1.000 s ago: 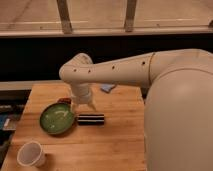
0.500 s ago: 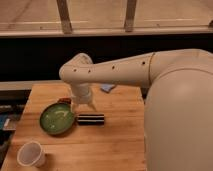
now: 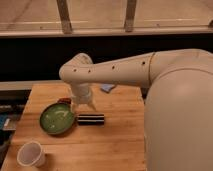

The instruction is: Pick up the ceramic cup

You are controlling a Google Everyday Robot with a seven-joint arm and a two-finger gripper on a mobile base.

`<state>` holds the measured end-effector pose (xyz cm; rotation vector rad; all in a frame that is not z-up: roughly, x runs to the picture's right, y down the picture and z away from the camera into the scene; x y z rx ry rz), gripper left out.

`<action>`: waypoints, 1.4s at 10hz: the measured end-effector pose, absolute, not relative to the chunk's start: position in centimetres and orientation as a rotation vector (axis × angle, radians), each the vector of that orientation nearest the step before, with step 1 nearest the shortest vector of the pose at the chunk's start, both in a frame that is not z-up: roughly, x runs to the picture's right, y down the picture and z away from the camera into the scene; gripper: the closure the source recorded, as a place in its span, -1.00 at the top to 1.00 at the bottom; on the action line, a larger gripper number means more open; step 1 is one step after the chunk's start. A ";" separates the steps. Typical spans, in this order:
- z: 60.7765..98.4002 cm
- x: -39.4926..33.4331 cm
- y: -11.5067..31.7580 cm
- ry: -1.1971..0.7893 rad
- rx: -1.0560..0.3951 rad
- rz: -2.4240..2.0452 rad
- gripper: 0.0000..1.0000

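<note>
The ceramic cup (image 3: 31, 153) is small, plain white and wide-mouthed. It stands upright near the front left corner of the wooden table (image 3: 115, 142). My gripper (image 3: 82, 106) hangs from the white arm over the table's middle, between the green plate (image 3: 56, 118) and a dark cylinder (image 3: 90, 119). It is well back and right of the cup, and nothing shows in it.
The round green plate lies left of centre. The dark cylinder lies on its side right of the plate. A small red-brown thing (image 3: 63, 100) sits behind the plate and a blue thing (image 3: 107, 88) at the table's back edge. My white arm body (image 3: 180, 115) fills the right side.
</note>
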<state>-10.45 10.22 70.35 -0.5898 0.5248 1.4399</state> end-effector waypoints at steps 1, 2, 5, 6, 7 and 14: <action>70.3 -10.4 10.2 0.525 -0.590 1.440 0.30; 70.3 -10.4 10.2 0.525 -0.590 1.440 0.30; 70.3 -10.4 10.2 0.525 -0.590 1.440 0.30; 70.3 -10.4 10.2 0.525 -0.590 1.440 0.30; 70.3 -10.4 10.2 0.525 -0.590 1.440 0.30; 68.3 -13.9 11.1 0.446 -0.593 1.341 0.30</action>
